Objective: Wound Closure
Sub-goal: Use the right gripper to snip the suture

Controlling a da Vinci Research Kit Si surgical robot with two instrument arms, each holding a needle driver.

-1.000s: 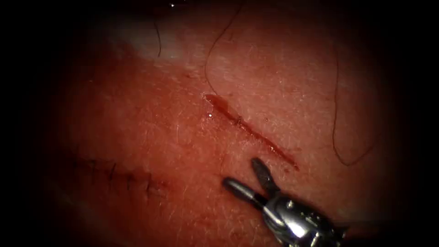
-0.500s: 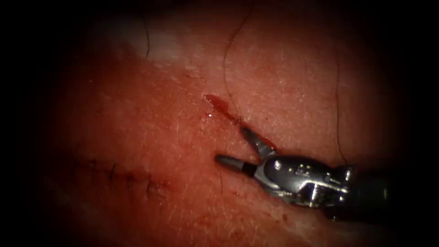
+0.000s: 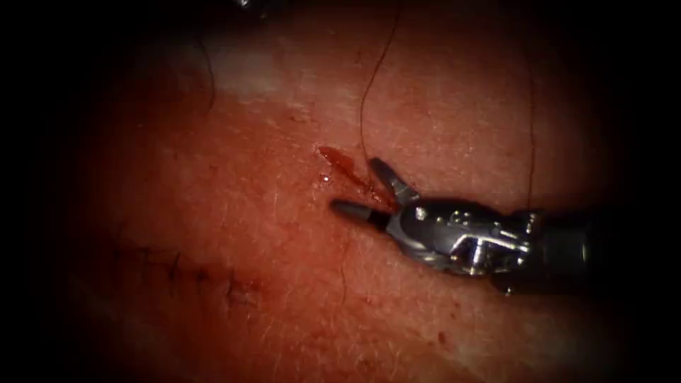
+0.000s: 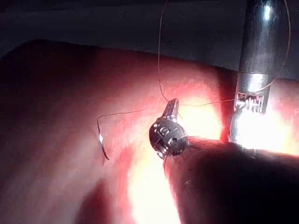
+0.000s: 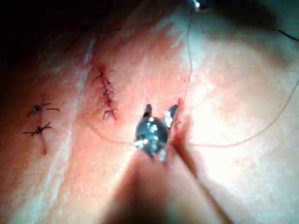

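Straddling the dark red slit of a cut (image 3: 347, 167) in the pink pork tissue (image 3: 248, 213), jaws open and empty, the silver right tool (image 3: 353, 184) should, I judge, close only on the thin dark thread (image 3: 363, 106) beside its far jaw and spare the skin, while what looks like the curved steel needle (image 4: 101, 142) lies free on the tissue, apart from the left tool (image 4: 171, 111), whose hold I cannot tell.

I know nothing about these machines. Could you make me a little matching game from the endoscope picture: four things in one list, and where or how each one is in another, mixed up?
Things:
1. right tool
2. thread
3. row of older stitches
4. cut

Places or states:
A. thin dark line running up and away from the cut
B. lying to the lower left of the cut
C. open and holding nothing, one jaw on each side of the cut
D. red slit passing between the two jaws

Pairs: 1-C, 2-A, 3-B, 4-D
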